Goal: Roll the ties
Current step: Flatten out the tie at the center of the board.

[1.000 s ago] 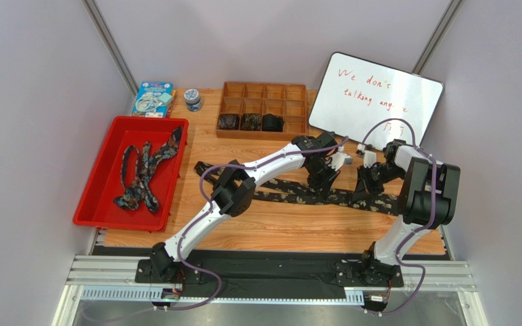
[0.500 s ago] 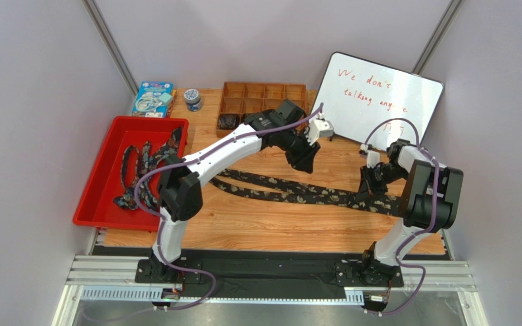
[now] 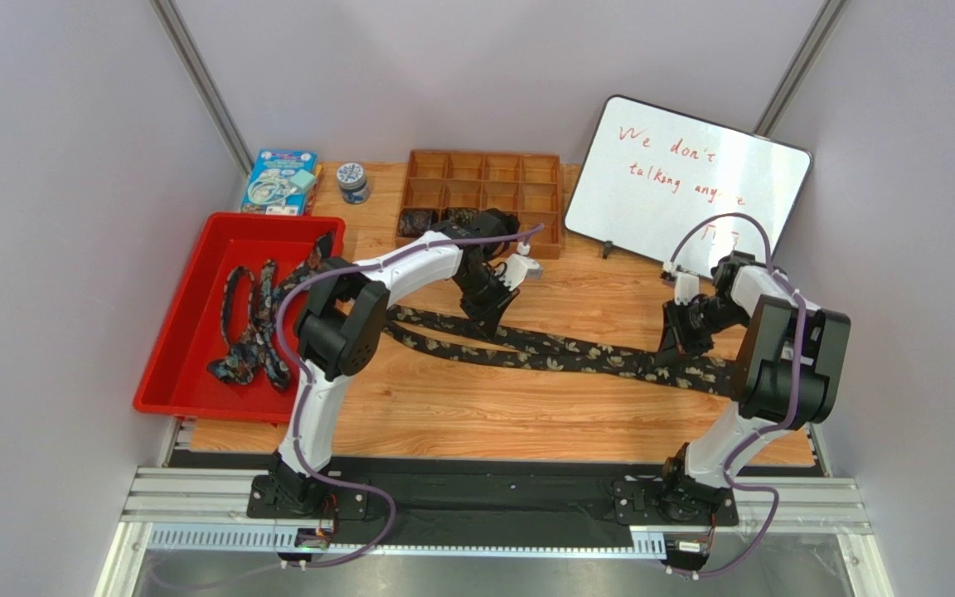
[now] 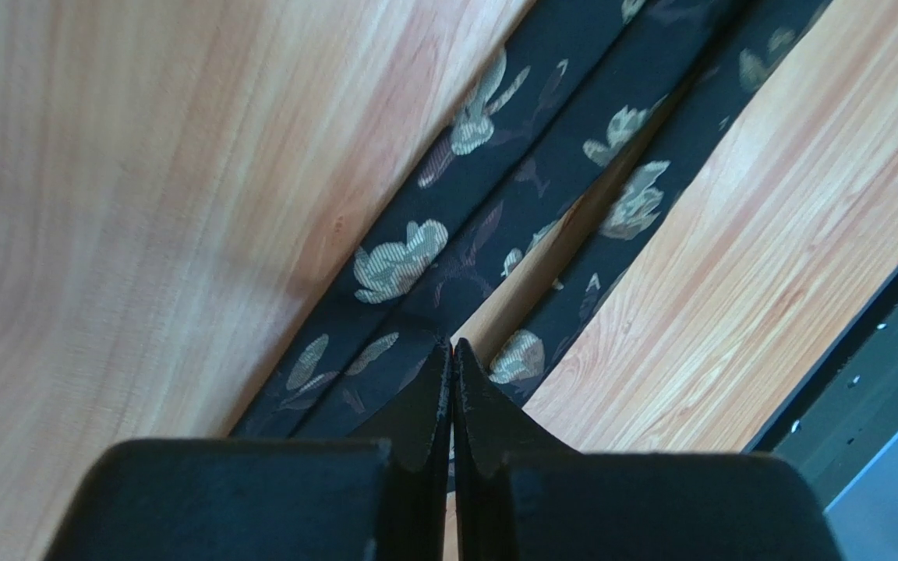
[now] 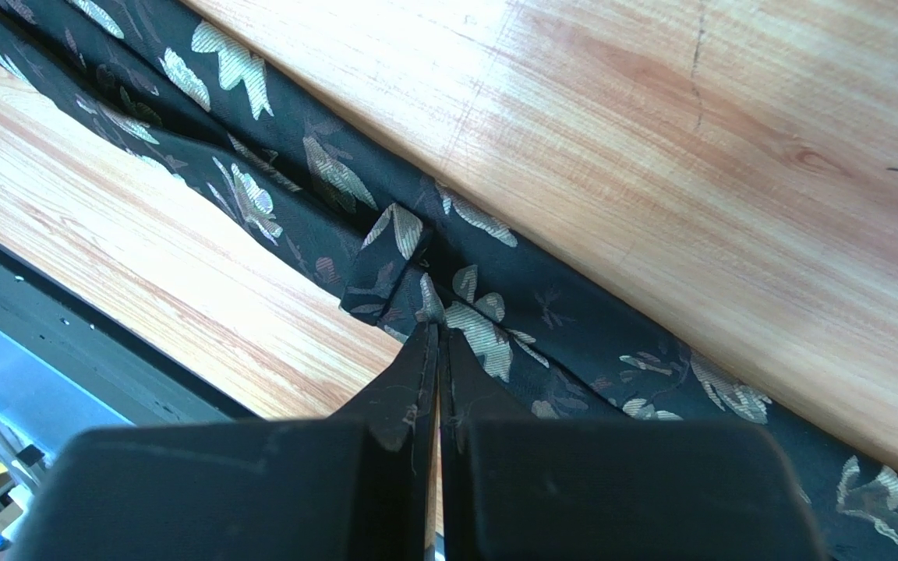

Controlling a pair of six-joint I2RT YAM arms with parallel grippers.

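Observation:
One dark floral tie lies stretched across the wooden table, doubled into two strands at its left part. My left gripper is shut, its tips down on the tie where the strands run side by side. My right gripper is shut at the tie's right part; in the right wrist view its tips pinch puckered fabric of the tie beside a small folded flap. More ties lie loose in the red tray. A rolled tie sits in the wooden organizer.
A whiteboard leans at the back right. A blue box and a small jar stand at the back left. The table's front edge and a black rail run just below the tie.
My left arm lifted off the middle of the tie, swung back toward the organizer, then came down on the tie further left. The right gripper stayed at its spot.

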